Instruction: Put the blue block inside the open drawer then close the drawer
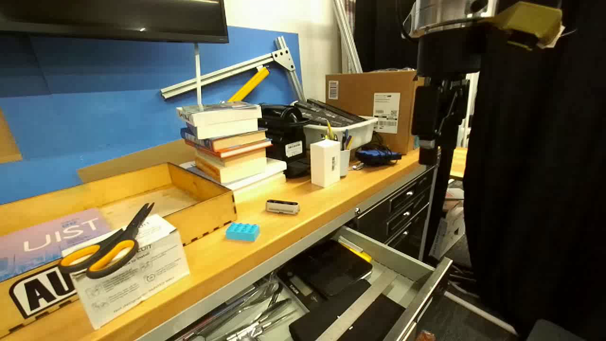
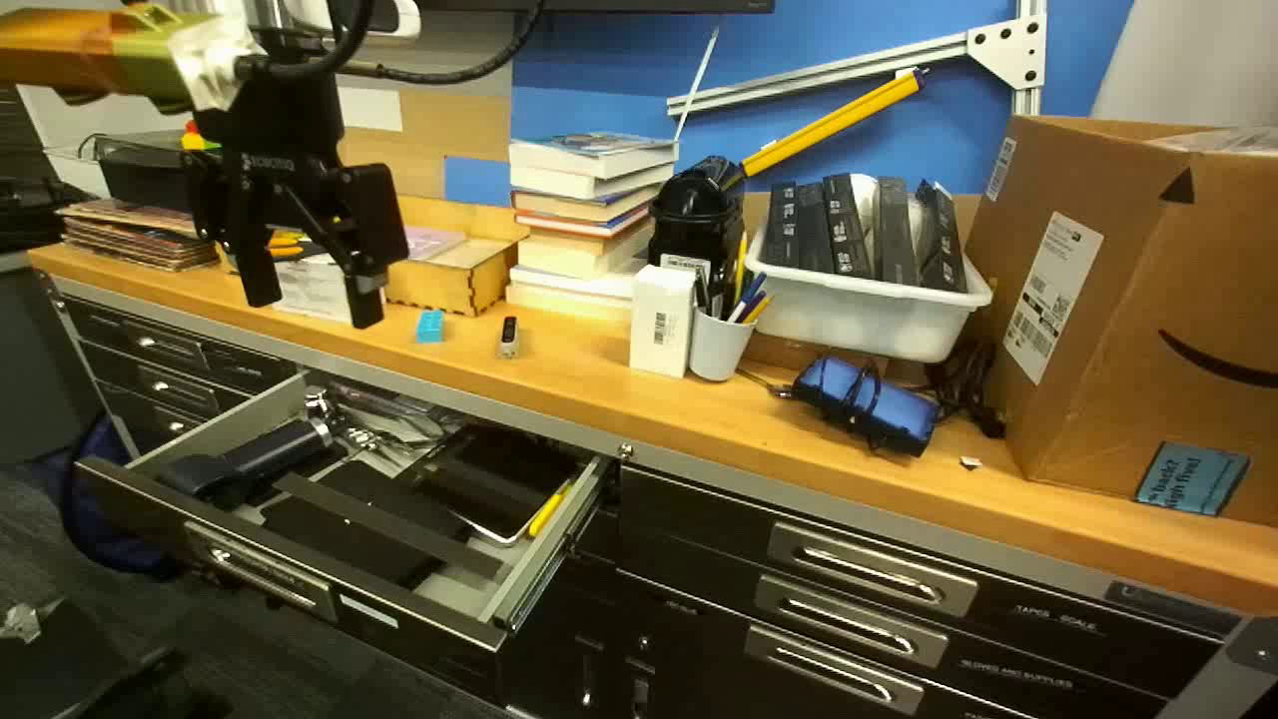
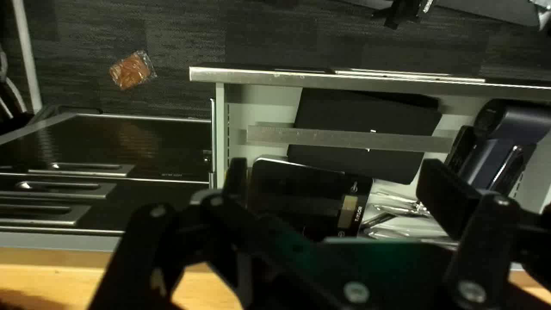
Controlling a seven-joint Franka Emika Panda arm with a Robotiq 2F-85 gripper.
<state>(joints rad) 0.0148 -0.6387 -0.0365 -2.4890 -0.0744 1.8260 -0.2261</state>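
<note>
The small light-blue block (image 1: 242, 232) lies on the wooden worktop, near its front edge; it also shows in an exterior view (image 2: 430, 326). It is out of view in the wrist view. The open drawer (image 2: 419, 609) is pulled out below the worktop; its metal front edge shows in an exterior view (image 1: 423, 303) and in the wrist view (image 3: 267, 79). My gripper (image 2: 315, 303) hangs in the air, fingers pointing down, apart from the block. Its fingers are spread with nothing between them, also in the wrist view (image 3: 333, 176), where the drawer lies below.
The drawer holds a black scale (image 3: 301, 193), a metal ruler (image 3: 348, 140), utensils and a dark blue device (image 2: 250, 464). A small grey-black object (image 1: 282, 207) is beside the block. A wooden tray (image 1: 203, 199), scissors (image 1: 106, 248), books (image 1: 232, 156) and a white box (image 1: 325, 163) stand around.
</note>
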